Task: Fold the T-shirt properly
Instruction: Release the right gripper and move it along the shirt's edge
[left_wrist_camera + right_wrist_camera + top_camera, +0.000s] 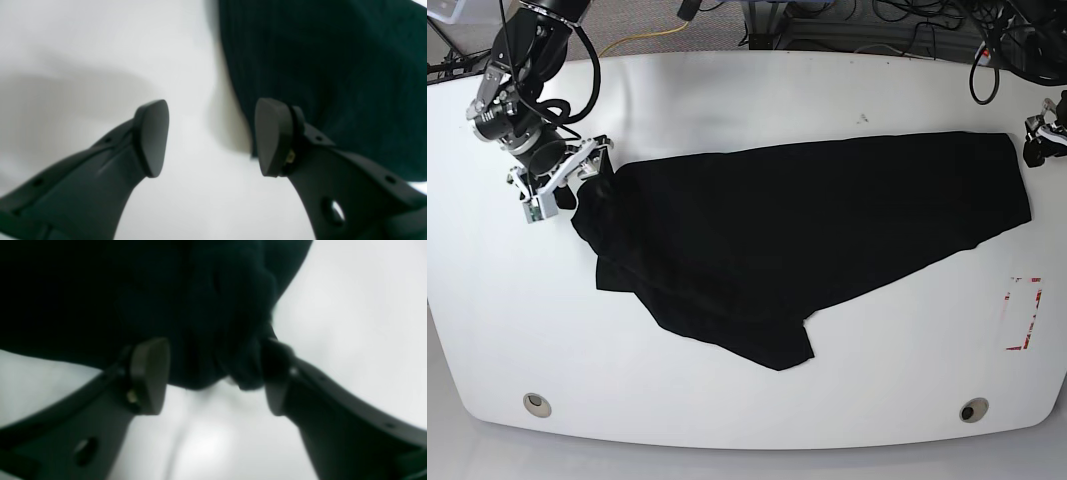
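Observation:
The black T-shirt (pixel 797 240) lies spread and creased across the white table (pixel 757 100), its graphic not showing. At the shirt's left edge my right gripper (pixel 585 172) stands open. In the right wrist view a bunched fold of the T-shirt (pixel 213 340) sits between the spread fingers of that gripper (pixel 213 376) and touches the right finger (pixel 277 373). My left gripper (pixel 1039 140) is by the shirt's far right corner. Seen from the left wrist, this gripper (pixel 213 138) is open over bare table, and its right finger (pixel 272 136) is at the edge of the T-shirt (pixel 333 66).
A red-and-white marking (pixel 1025 313) is on the table at the right. Two round grommets (pixel 537 404) (pixel 972 410) sit near the front edge. Cables (pixel 907 20) crowd the floor behind the table.

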You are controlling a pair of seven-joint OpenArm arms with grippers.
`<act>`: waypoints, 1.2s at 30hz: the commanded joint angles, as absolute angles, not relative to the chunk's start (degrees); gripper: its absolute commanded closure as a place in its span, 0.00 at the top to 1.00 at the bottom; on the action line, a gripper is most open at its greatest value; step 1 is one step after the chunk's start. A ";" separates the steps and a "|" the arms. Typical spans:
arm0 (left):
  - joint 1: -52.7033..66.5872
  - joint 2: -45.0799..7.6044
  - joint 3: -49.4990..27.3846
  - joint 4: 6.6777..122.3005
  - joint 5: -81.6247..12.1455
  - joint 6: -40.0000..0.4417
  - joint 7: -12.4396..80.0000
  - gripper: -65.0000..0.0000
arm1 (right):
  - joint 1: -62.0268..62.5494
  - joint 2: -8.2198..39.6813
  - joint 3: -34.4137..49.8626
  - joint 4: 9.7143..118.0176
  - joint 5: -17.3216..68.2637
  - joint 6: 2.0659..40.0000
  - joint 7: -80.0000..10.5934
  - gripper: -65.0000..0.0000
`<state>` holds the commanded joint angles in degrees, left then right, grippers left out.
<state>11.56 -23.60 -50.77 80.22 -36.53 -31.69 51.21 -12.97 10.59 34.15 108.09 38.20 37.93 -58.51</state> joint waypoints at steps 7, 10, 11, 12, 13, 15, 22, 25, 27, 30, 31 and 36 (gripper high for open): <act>9.98 -23.60 -50.86 80.04 -33.80 -31.78 51.21 0.58 | -14.99 16.48 34.24 108.26 52.53 37.41 -58.51 0.73; 9.98 -23.60 -50.77 80.04 -33.80 -31.78 51.21 0.58 | -10.51 17.54 34.07 108.00 52.53 37.32 -58.51 0.73; 9.98 -23.60 -50.68 80.04 -33.80 -31.78 51.21 0.58 | -8.31 17.63 33.98 107.30 51.65 37.32 -58.51 0.73; 9.98 -23.60 -50.59 80.04 -33.80 -31.78 51.21 0.58 | -6.55 17.71 33.89 106.33 51.03 37.32 -58.51 0.73; 9.98 -23.60 -50.59 80.13 -33.80 -31.78 51.21 0.58 | -4.44 17.89 33.36 104.92 50.33 37.32 -58.51 0.73; 9.89 -23.60 -50.59 80.13 -33.71 -31.78 51.21 0.58 | 0.31 19.21 30.90 101.32 47.87 37.32 -58.51 0.73; 8.66 -23.60 -50.59 80.13 -33.54 -31.78 51.30 0.58 | 18.24 19.74 21.58 81.98 35.47 37.85 -57.80 0.73; 8.48 -23.60 -50.59 80.13 -33.54 -31.78 51.30 0.58 | 24.31 19.74 18.42 72.84 32.48 37.85 -55.08 0.73; 8.48 -23.60 -50.59 80.13 -33.54 -31.78 51.30 0.58 | 28.09 19.74 16.31 66.68 30.81 37.85 -52.26 0.73; 8.48 -23.60 -50.59 80.13 -33.54 -31.78 51.30 0.58 | 32.92 19.74 13.05 57.10 28.70 37.76 -48.04 0.73; 8.48 -23.60 -50.59 80.13 -33.54 -31.78 51.30 0.58 | 34.15 19.74 12.35 54.64 28.18 37.76 -46.55 0.73; 8.40 -23.60 -50.59 80.13 -33.63 -31.78 51.30 0.58 | 40.22 19.65 7.69 38.99 25.01 37.58 -36.53 0.73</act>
<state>8.40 -23.60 -50.59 80.13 -33.63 -31.78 51.30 40.22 19.65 7.69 38.99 25.01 37.58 -36.53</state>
